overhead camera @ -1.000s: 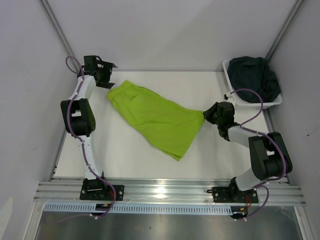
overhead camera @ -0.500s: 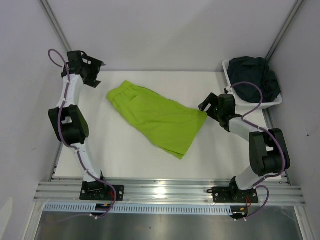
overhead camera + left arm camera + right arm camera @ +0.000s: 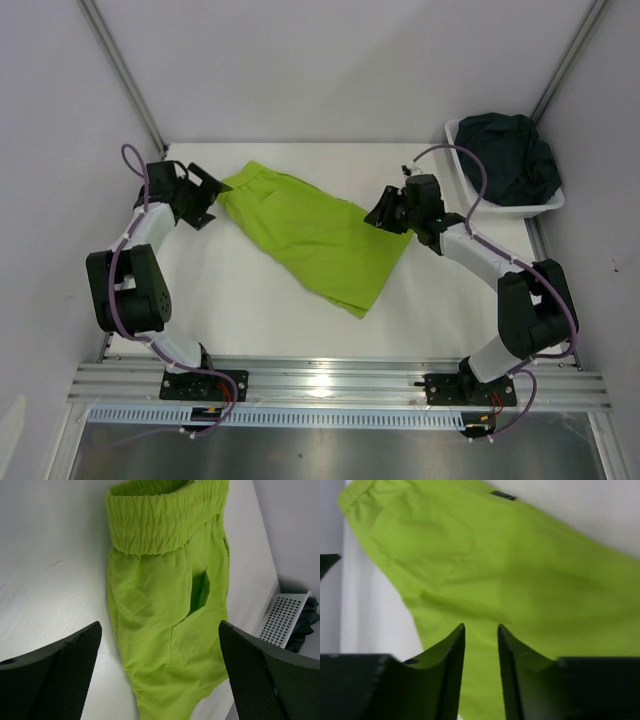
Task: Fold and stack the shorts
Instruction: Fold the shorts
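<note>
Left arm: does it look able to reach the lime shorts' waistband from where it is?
Probably yes: the open left hand hangs right beside the waistband of the lime green shorts, with nothing between them.

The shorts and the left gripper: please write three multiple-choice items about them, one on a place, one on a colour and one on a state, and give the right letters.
1. Where are the dark shorts?
A) spread on the table
B) in the white basket at the far right
C) in a gripper

2. What colour are the spread shorts on the table?
A) lime green
B) red
C) white

3. How is the left gripper?
A) shut on the waistband
B) wide open, holding nothing
C) out of view

Answers:
1 B: the dark fabric is heaped inside the basket.
2 A: both wrist views show bright lime fabric.
3 B: in the left wrist view its fingers stand far apart, gripping nothing.
</note>
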Motion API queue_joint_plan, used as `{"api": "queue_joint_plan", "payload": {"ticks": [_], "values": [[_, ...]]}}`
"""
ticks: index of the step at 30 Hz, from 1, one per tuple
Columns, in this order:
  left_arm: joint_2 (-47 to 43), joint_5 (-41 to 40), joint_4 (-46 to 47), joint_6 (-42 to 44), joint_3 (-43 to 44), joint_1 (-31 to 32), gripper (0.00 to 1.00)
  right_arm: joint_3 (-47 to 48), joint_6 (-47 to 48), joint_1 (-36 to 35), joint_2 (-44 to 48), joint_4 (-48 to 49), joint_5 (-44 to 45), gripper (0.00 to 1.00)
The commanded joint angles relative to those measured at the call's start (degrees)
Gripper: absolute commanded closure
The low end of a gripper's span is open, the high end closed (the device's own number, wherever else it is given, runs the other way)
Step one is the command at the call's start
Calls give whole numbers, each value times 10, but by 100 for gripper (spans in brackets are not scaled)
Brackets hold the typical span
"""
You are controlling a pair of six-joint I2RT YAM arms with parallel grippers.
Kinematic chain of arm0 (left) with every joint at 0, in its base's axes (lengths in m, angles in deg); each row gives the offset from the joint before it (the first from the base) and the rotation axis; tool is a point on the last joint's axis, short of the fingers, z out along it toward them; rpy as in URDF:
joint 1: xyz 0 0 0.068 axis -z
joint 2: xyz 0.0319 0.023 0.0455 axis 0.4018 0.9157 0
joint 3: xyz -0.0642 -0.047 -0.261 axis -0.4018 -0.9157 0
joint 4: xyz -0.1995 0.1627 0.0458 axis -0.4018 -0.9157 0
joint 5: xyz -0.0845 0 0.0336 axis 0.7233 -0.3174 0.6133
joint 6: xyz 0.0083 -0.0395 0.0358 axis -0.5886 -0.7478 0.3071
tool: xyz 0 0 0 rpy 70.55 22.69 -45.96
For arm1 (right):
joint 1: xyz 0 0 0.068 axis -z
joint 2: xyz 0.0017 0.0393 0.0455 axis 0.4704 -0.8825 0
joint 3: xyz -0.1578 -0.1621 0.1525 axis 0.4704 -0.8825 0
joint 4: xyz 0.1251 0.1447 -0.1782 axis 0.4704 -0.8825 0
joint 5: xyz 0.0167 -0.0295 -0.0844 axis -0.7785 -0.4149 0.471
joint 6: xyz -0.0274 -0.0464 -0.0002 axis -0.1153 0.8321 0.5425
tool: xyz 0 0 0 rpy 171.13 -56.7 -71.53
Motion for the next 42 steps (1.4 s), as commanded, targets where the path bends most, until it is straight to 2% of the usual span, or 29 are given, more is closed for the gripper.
{"api": "queue_joint_plan", "payload": {"ticks": [1,2,3,5,12,15,20,24,27,33,42], "values": [[-10,66,139,34,-17,5,1,46,-6,-38,-32,52,-48,69],[-7,82,170,19,-26,3,1,48,-8,-43,-39,63,-56,77],[-3,98,211,6,-50,1,1,50,-10,-48,-52,78,-56,90],[3,125,279,-28,-57,0,1,48,-14,-58,-63,92,-55,99],[61,171,393,-95,-28,2,1,32,-11,-69,-102,161,-81,100],[129,196,469,-142,-3,7,2,36,-16,-68,-135,189,-113,100],[227,166,420,-111,54,17,2,30,-25,-69,-182,241,-137,100],[264,145,411,-83,55,9,3,15,-35,-72,-197,281,-150,100],[277,122,380,-58,61,9,2,19,-28,-74,-201,280,-141,100],[274,128,399,-42,49,10,2,28,-33,-81,-217,272,-135,100],[170,128,413,-17,3,22,1,36,-11,-95,-218,261,-154,100]]}}
